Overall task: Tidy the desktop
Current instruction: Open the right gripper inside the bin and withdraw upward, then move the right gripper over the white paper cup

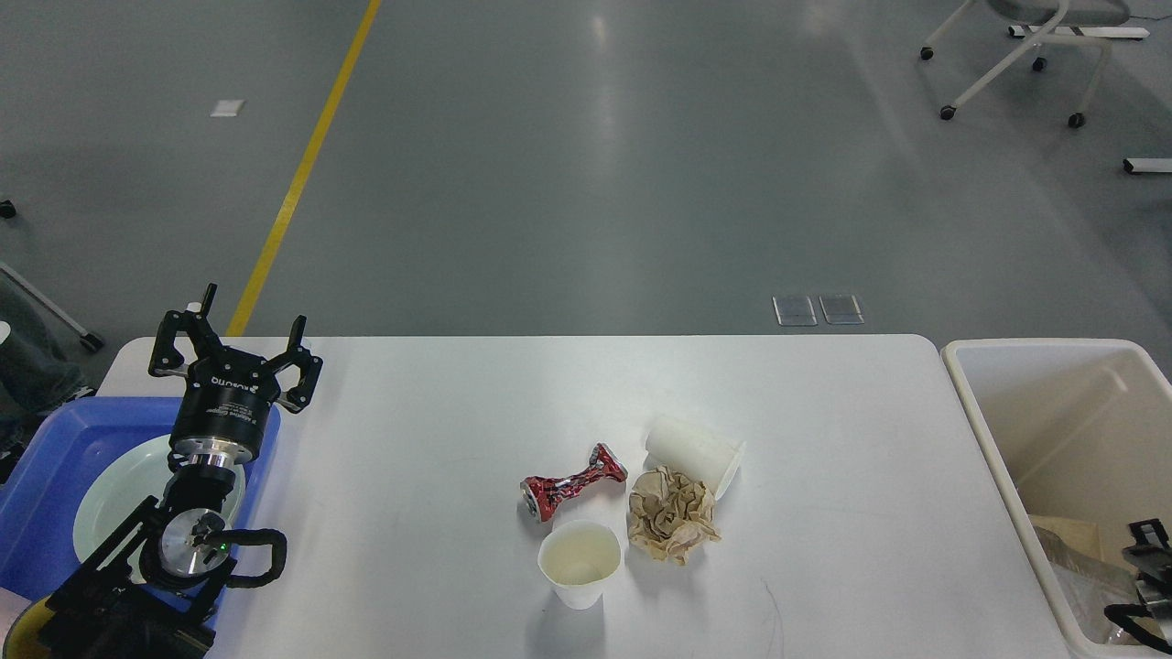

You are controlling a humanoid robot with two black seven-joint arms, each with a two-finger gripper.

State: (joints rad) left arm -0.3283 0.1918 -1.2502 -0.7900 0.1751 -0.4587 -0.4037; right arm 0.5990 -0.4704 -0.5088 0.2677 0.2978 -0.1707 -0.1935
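- Where the grey floor ends, the tabletop (439, 394) takes up the lower half of the view; it is a large white rectangle with rounded corners and a smooth, faintly glossy face, its long axis running left to right across the view and its far long edge facing the open floor.
- A cream-white bin (993, 430) stands just off the tabletop's right end, with crumpled foil low inside it.
- A blue tray (55, 439) sits at the tabletop's left end and holds a pale round plate (119, 485).
- The left pincer (245, 343) is raised above the tray's far right corner, its fingers spread wide and holding nothing.
- The right pincer (1144, 572) shows only as dark parts at the lower right edge, inside the bin; I cannot tell whether it is spread or closed.
- Near the tabletop's middle, a crumpled brown paper ball (671, 514) touches a white cup lying on its side (696, 453).
- An upright white cup (580, 563) stands just in front of a crushed red can (573, 482), which lies slantwise.
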